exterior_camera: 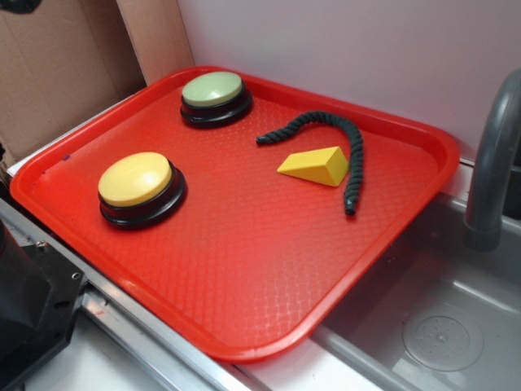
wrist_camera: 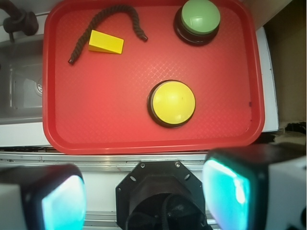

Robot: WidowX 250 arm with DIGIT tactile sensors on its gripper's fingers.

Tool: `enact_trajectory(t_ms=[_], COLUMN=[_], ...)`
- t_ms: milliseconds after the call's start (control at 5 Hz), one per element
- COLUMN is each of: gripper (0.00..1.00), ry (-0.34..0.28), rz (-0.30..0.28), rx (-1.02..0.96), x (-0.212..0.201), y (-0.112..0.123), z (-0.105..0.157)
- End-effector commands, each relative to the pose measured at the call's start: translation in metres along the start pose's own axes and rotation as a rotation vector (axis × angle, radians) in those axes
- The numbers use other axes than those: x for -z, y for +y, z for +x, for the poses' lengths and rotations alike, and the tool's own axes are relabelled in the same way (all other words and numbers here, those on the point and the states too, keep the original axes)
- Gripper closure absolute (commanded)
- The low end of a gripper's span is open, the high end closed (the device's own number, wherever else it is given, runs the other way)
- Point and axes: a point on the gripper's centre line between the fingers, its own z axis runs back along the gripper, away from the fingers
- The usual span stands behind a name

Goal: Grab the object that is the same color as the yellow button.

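Tray (exterior_camera: 244, 326): red, textured; holds all 4 items; sits partly over a grey sink (exterior_camera: 440, 326).
Yellow wedge block (exterior_camera: 316, 165): lying flat on tray, inside the curve of the rope, just beside it; can't tell if touching. Nothing holding it.
Yellow button (exterior_camera: 136, 179): yellow dome, black base; well apart from block, on opposite side of tray.
Green button (exterior_camera: 212, 90): pale green dome, black base; near tray's back edge in exterior view.
Rope (exterior_camera: 350, 155): dark, twisted, bent in an arch around the block.
Gripper (wrist_camera: 144, 194): seen in wrist view only; 2 fingers (wrist_camera: 230, 191) w/ teal pads at bottom corners, spread wide apart, nothing between them. Hangs off the tray edge, well away from block.
Exterior-only: grey faucet (exterior_camera: 496, 155) at right, cardboard (exterior_camera: 57, 65) behind tray, pale wall. Dark robot part at lower left, unclear which.
Wrist-only: top-down layout; block (wrist_camera: 106, 42) far left, yellow button (wrist_camera: 171, 103) near centre, green button (wrist_camera: 197, 20) top.
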Motion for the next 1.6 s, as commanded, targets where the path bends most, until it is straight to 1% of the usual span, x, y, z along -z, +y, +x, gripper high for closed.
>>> enact_trajectory(t_ms=[0,200,400,600,800,1000,1200,1400], gripper=[0.0,0.0,0.0,0.0,0.0,0.0,0.0,0.0], ry=[0.0,-0.02,-0.066,-0.116,-0.137,-0.162,-0.142,-0.139], rz=[0.0,-0.001,0.014,-0.024,-0.043,-0.048,-0.002,0.021], rx=[0.0,0.192,0.374,0.529,0.633,0.748,0.816,0.937], x=[0.0,0.009,0.02,0.036,0.053,0.077,0.097,0.128], y=[0.0,-0.006,-0.016,-0.019,-0.02,-0.027,-0.036,-0.052], z=[0.0,0.017,0.037,0.059,0.082,0.108,0.128,0.151])
